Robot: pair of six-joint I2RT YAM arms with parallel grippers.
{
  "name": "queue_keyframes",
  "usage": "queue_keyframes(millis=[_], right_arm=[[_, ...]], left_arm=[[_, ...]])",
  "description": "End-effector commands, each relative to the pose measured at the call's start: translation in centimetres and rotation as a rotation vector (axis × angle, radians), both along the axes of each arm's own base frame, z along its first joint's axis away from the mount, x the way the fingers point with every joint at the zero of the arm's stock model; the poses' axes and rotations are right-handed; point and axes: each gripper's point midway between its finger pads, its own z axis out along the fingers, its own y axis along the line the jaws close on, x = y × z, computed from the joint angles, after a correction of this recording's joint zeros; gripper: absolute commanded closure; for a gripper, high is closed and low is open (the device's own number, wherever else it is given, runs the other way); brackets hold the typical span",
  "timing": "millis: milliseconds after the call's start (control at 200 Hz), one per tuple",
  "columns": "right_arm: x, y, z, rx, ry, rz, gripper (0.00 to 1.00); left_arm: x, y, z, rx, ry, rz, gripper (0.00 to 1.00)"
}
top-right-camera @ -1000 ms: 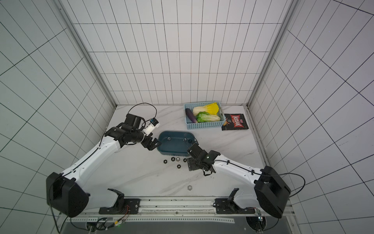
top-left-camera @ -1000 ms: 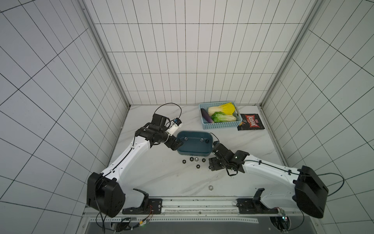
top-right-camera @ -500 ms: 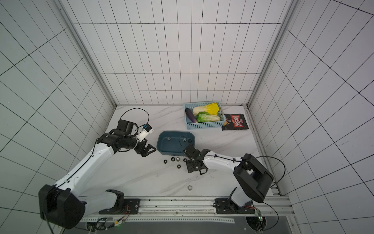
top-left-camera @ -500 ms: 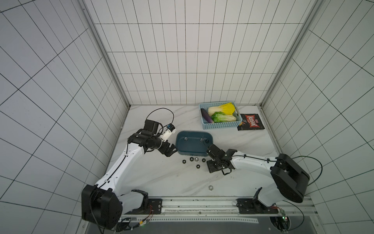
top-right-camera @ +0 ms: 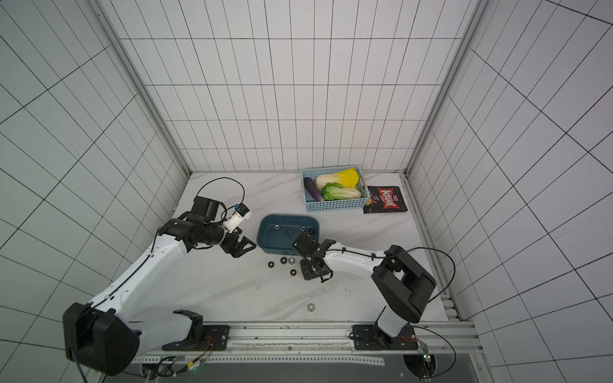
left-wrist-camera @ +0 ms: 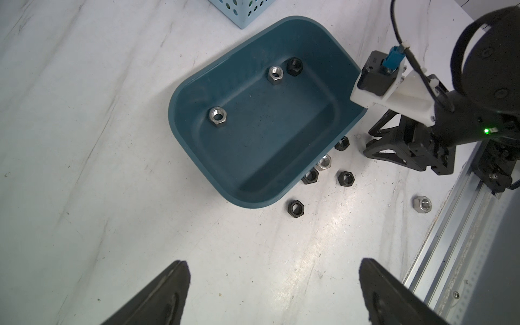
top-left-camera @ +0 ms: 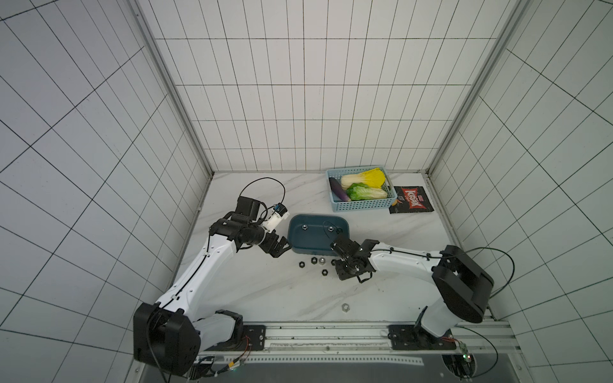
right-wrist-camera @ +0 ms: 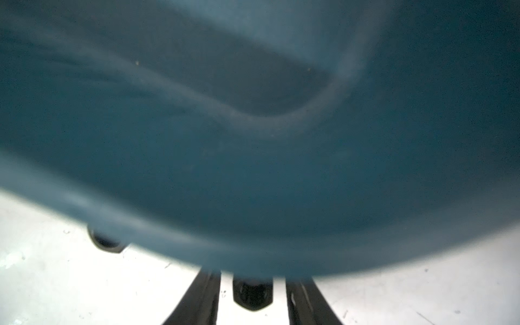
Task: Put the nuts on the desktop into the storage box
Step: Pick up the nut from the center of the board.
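1. Under everything, the desktop: lay flat and white, with faint grey veins.
2. Near the middle of it, the storage box: sat dark blue and held three nuts, two shiny and one black.
3. By the short end of the box, the left gripper: hung wide open, with nothing in it. Was farther from the next nut than the other arm.
4. By the long front wall of the box, the right gripper: pointed down at the desktop. Stood partly open, fingers close together. Had no hold yet, by the look of it, as thin white strips showed on both sides of the nut.
5. Just beside that front wall, the loose nuts: lay in a bunch of five. Off alone, nearer the robot's side, one silver nut.
6. Right between the right fingers, the black nut: lay straight ahead of the gripper, tucked close to the box wall. Was six-sided, so had no long side to line up with. Likely needed only a squeeze and a lift. Could bump the box wall, being so near.
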Motion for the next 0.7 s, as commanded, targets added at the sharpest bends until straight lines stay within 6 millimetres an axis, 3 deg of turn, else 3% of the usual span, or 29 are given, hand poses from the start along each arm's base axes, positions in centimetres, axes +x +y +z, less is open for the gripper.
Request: queue_keyframes(millis=[0,120,585,695], right_arm=[[-0.5,-0.6,0.2,-0.061,0.023,-0.015,0.59],[-0.6,-0.8,-0.1,-0.072,0.034,-0.024,0.69],[-0.2,-0.9,-0.7,-0.127,0.038,-0.022,0.69],[0.1,-0.9,-0.9,-0.133,0.039,-0.024,0.64]], left_arm=[[-0.4,0.0,0.3,-0.009,-0.015,-0.016,0.02],[-0.4,-0.1,0.3,-0.010,-0.017,-0.019,0.02],[-0.6,-0.2,-0.1,-0.010,-0.009,-0.035,0.03],[-0.5,-0.2,0.0,-0.009,-0.012,-0.036,0.03]])
